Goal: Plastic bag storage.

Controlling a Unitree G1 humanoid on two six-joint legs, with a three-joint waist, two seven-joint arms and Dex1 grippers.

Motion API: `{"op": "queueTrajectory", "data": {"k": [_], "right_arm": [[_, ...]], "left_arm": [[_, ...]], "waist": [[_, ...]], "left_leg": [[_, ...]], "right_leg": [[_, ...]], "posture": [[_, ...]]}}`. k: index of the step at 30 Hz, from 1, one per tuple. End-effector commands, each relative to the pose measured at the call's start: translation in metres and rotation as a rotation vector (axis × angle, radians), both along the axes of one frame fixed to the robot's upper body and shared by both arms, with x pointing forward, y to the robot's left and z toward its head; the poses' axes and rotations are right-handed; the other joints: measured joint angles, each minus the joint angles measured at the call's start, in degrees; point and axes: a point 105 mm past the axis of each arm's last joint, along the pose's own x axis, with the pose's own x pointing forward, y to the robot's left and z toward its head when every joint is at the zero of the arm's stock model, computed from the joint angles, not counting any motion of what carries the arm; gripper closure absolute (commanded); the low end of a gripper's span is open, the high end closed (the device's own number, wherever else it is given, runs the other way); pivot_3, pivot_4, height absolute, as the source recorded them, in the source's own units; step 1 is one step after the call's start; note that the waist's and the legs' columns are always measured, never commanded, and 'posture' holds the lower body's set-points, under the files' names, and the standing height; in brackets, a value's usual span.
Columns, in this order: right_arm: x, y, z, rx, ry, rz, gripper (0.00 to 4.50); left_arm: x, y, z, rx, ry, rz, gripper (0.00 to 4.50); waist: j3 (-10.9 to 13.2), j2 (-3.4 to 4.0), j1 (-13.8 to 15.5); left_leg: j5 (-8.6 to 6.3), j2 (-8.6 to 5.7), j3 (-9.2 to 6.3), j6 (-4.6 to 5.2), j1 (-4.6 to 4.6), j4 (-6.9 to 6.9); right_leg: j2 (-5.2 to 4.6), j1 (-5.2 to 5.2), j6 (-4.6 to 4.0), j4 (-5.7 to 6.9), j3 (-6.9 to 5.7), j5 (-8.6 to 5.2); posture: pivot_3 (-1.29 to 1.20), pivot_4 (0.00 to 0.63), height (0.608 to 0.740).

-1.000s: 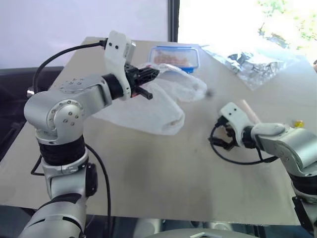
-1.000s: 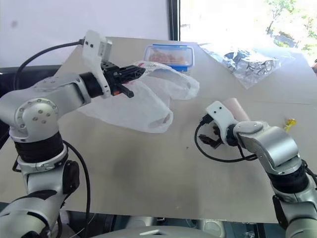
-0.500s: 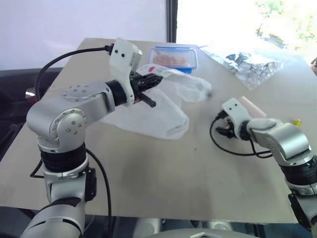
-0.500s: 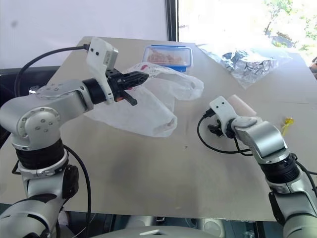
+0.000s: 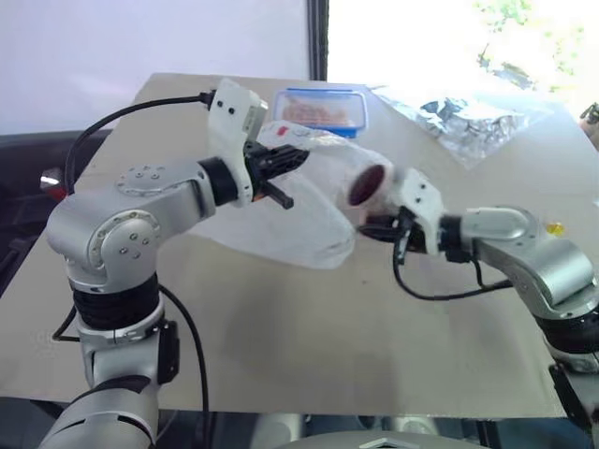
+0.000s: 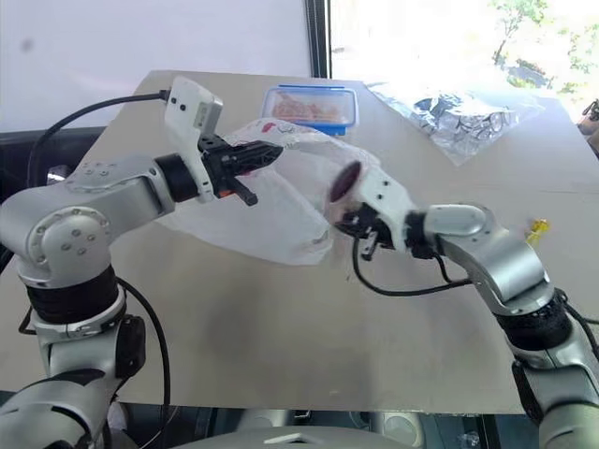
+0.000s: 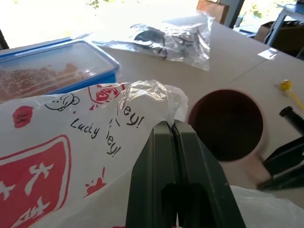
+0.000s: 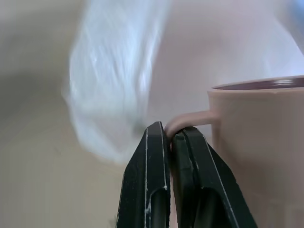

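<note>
The left tool (image 7: 175,128) is clamped on the plastic bag (image 5: 299,210), holding its top off the counter (image 5: 309,337); the right tool (image 8: 170,137) pinches the beige cup's (image 6: 348,181) handle at the bag's three o'clock. I'd worry the thin handle grip lets the cup swing or slip; stuffing could drag the film free.

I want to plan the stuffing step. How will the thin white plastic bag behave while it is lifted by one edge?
Probably floppy: the plastic bag sags from the left hand onto the table. Likely very light, since a pinch of film holds it up. It may slip, being thin and glossy.
</note>
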Motion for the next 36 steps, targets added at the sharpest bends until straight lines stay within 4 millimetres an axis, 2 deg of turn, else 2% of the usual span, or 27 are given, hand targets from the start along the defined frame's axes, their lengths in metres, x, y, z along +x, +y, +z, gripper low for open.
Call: {"op": "queueTrajectory", "data": {"k": [1,5,9,13,16,19,23,24,26,28,30,33,36], "right_arm": [[0.01,0.014,-0.003,-0.057,-0.071,0.081,4.47],[0.027,0.03,-0.008,-0.126,-0.165,0.178,4.47],[0.037,0.052,0.005,-0.095,-0.271,0.261,4.47],[0.044,0.086,0.013,-0.066,-0.45,0.363,4.47],[0.058,0.111,0.0,-0.102,-0.48,0.348,4.47],[0.072,0.122,-0.003,-0.088,-0.523,0.291,3.33],[0.079,0.11,0.01,-0.044,-0.627,0.24,1.55],[0.077,0.099,0.013,-0.024,-0.616,0.243,1.23],[0.072,0.084,0.017,0.005,-0.595,0.25,1.23],[0.061,0.057,0.033,0.076,-0.565,0.214,1.23],[0.047,0.038,0.046,0.126,-0.538,0.191,1.23],[0.022,0.023,0.064,0.234,-0.47,0.142,1.23],[0.008,0.017,0.079,0.329,-0.432,0.079,1.23]], "left_arm": [[-0.019,-0.006,0.02,-0.056,-0.042,-0.12,4.5],[-0.032,-0.006,0.021,-0.07,-0.008,-0.194,4.5],[-0.038,-0.008,0.01,-0.061,0.035,-0.208,4.5],[-0.037,-0.007,0.009,-0.11,0.047,-0.193,4.5],[-0.036,-0.006,0.009,-0.129,0.049,-0.178,4.5],[-0.034,-0.007,0.006,-0.148,0.066,-0.166,4.5],[-0.03,-0.001,0.003,-0.159,0.073,-0.113,4.5],[-0.025,0.002,0.002,-0.158,0.076,-0.081,4.5],[-0.02,0.005,0.0,-0.151,0.074,-0.037,4.5],[-0.012,0.007,0.0,-0.164,0.073,0.0,4.5],[-0.006,0.009,-0.001,-0.173,0.071,0.027,4.5],[0.003,0.007,-0.004,-0.184,0.08,0.044,4.5],[0.012,0.001,-0.005,-0.188,0.075,0.044,4.5]], "waist": [[0.0,0.0,-0.02],[0.01,-0.01,0.0],[0.02,0.0,-0.39],[0.02,0.01,-0.53],[0.02,0.01,-0.76],[0.02,0.01,-0.73],[0.03,0.02,-0.26],[0.03,0.02,-0.24],[0.02,0.01,-0.03],[0.05,0.05,-0.05],[0.06,0.06,-0.17],[0.06,0.07,-0.47],[0.05,0.07,-0.58]], "left_leg": [[0.0,-0.02,0.01,0.0,0.0,0.01],[0.0,-0.05,-0.01,0.0,-0.06,0.02],[0.0,-0.05,-0.03,-0.01,-0.05,-0.01],[0.02,-0.04,-0.06,-0.05,-0.01,-0.02],[0.07,-0.04,-0.03,-0.14,0.01,-0.03],[0.12,-0.04,-0.04,-0.23,0.04,-0.08],[0.13,-0.17,-0.27,-0.27,-0.02,-0.07],[0.13,-0.26,-0.38,-0.27,-0.09,-0.05],[0.13,-0.32,-0.53,-0.27,-0.1,-0.04],[0.13,-0.36,-0.61,-0.27,-0.11,-0.07],[0.14,-0.34,-0.66,-0.29,-0.12,-0.11],[0.16,-0.29,-0.7,-0.35,-0.11,-0.17],[0.22,-0.26,-0.69,-0.49,-0.02,-0.2]], "right_leg": [[-0.02,0.0,0.0,0.0,0.0,0.0],[-0.05,-0.01,0.0,-0.02,-0.02,0.0],[-0.05,-0.02,0.0,-0.03,-0.01,0.0],[-0.06,-0.02,-0.01,0.0,-0.01,0.01],[-0.06,-0.02,-0.02,0.02,0.02,0.02],[-0.08,-0.05,-0.03,0.15,0.04,0.02],[-0.18,-0.04,-0.03,0.2,0.07,0.02],[-0.2,-0.04,-0.02,0.19,0.12,0.02],[-0.2,0.03,-0.01,0.14,0.19,0.02],[-0.18,0.06,0.0,0.1,0.22,0.03],[-0.14,0.02,0.0,0.17,0.22,0.03],[-0.09,-0.06,-0.01,0.28,0.2,0.02],[-0.04,-0.07,-0.03,0.42,0.23,0.01]], "posture": [[0.0,0.15,0.74],[0.0,0.15,0.74],[0.0,0.15,0.74],[0.0,0.15,0.74],[0.0,0.15,0.74],[0.0,0.15,0.74],[0.0,0.15,0.74],[0.0,0.15,0.74],[0.0,0.15,0.74],[0.0,0.15,0.74],[0.0,0.15,0.74],[0.0,0.15,0.74],[0.0,0.15,0.74]]}}
